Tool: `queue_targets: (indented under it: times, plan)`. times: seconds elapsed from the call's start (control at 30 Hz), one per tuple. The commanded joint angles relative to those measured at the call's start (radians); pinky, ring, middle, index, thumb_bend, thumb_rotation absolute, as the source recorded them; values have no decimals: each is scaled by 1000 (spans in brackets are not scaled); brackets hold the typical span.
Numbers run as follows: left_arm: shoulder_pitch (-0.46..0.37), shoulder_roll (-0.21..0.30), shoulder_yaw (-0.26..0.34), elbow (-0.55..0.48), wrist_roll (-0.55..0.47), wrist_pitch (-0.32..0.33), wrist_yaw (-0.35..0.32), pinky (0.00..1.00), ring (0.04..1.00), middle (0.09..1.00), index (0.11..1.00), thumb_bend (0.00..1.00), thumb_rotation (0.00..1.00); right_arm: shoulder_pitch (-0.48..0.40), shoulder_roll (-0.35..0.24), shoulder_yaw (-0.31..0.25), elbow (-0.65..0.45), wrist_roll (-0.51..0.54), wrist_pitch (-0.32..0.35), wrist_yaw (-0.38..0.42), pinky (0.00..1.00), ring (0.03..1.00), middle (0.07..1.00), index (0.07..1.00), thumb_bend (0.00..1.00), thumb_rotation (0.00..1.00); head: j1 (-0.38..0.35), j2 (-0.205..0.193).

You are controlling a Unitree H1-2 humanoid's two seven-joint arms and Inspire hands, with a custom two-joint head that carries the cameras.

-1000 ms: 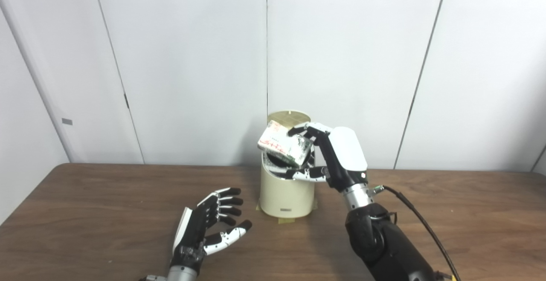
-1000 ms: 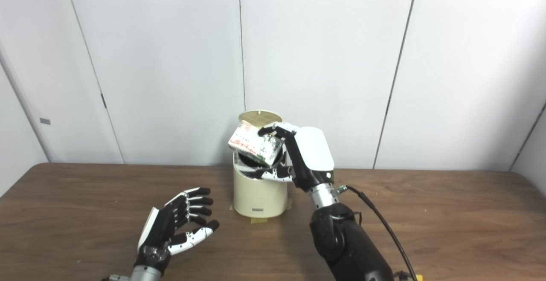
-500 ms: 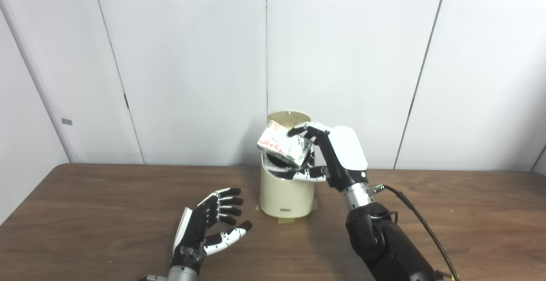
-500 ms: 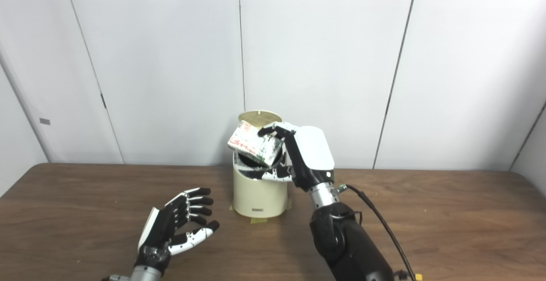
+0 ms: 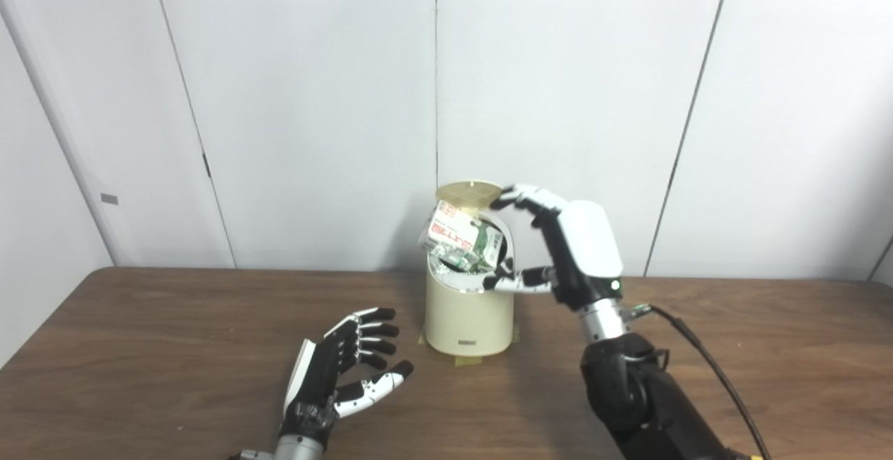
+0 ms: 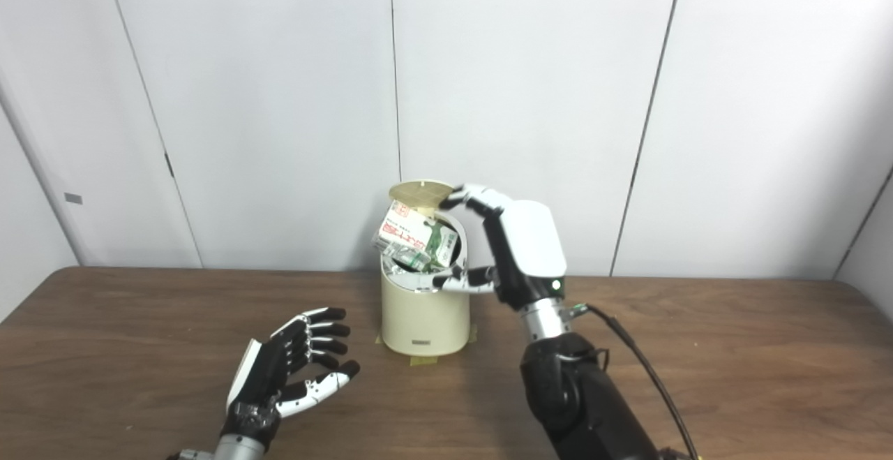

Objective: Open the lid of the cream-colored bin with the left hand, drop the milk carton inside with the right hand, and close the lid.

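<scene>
The cream-colored bin [image 5: 466, 313] stands at the back middle of the table with its round lid [image 5: 467, 191] raised. The milk carton [image 5: 464, 240], white with red and green print, sits tilted in the bin's mouth, its top half sticking out. My right hand [image 5: 558, 247] is open just right of the bin, upper fingers by the lid's edge, thumb at the rim, apart from the carton. My left hand [image 5: 345, 369] is held open above the table front-left of the bin, holding nothing.
The brown wooden table [image 5: 139, 348] runs to a white panelled wall behind the bin. A black cable [image 5: 711, 376] trails from my right wrist across the table's right side. Tape patches [image 5: 462, 361] lie under the bin's base.
My right hand let go of the milk carton, which dropped partway into the bin's mouth. That hand spread its fingers and drew slightly right and up. The left hand stayed still.
</scene>
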State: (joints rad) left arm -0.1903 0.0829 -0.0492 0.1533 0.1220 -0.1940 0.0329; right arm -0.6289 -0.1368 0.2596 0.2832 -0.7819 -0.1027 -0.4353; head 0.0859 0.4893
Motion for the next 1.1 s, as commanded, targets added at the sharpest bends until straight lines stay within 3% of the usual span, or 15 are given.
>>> queue_targets:
  times: [0.0, 0.4, 0.77, 0.87, 1.07]
  plan:
    - [32, -5, -10, 8, 24, -11, 4, 537, 612, 673, 727, 628, 46, -21, -20, -17, -50, -2, 1, -1, 507, 718, 764, 636, 699, 0, 0, 1]
    - [32, -1, -8, 3, 22, -7, 1, 530, 609, 670, 722, 628, 45, 11, -44, -49, -100, -3, -2, 8, 532, 696, 743, 633, 715, 0, -2, 8]
    - [35, 6, -8, 3, 21, -9, -1, 536, 612, 672, 725, 626, 44, 32, -42, -55, -111, -5, 6, 15, 485, 659, 716, 607, 745, 0, -8, 6]
    - [35, 8, -8, 2, 19, -7, -4, 548, 616, 674, 726, 629, 56, 42, -36, -66, -122, 26, 14, 40, 497, 664, 728, 618, 733, 0, -8, 3]
    - [36, 11, -5, 11, 6, -25, -10, 553, 617, 674, 725, 630, 62, 79, 1, -119, -180, 237, 25, 170, 467, 618, 737, 649, 749, 18, -13, -6]
